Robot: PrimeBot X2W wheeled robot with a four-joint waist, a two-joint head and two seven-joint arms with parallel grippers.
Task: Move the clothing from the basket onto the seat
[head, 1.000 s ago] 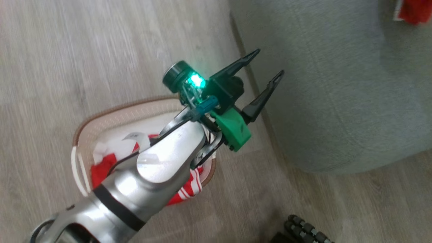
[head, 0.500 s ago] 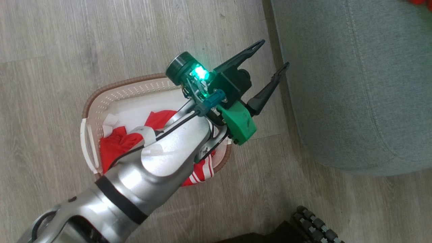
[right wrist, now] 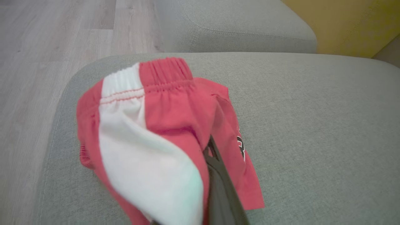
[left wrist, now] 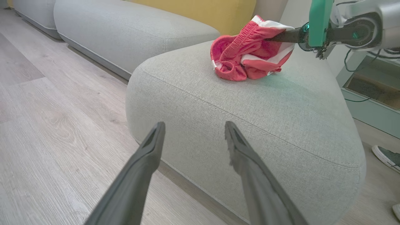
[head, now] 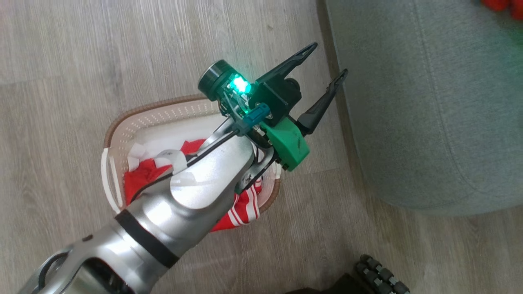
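Left gripper (head: 329,61) hangs with its two dark fingers spread wide and nothing between them, above the strip of floor between the basket and the seat's left edge. In the left wrist view that gripper (left wrist: 195,125) points at the near side of the seat. The right gripper (right wrist: 212,153) is out over the far right part of the seat, fingers pressed together and pinching the shorts.

Pale wood-look floor (head: 81,61) runs under everything. The seat (head: 429,102) is a big grey-green cushion with rounded edges and a stitched seam, taking up the right side of the scene. Beyond it lies another grey cushion (left wrist: 125,28), with a yellow backrest (left wrist: 203,12) behind.

The basket (head: 155,112) sits on the floor just left of the seat, cream and perforated with a brown rim; the silver left forearm (head: 196,192) covers part of it. A second red garment (head: 141,179) with white striped trim is bunched inside and spills over the basket's near rim.

The shorts (left wrist: 247,53) are crumpled on top of the seat, red with a broad white side stripe and an elastic waistband, cloth draped over the right gripper's fingers.

A shoe (left wrist: 386,156) shows on the floor past the seat's right end.
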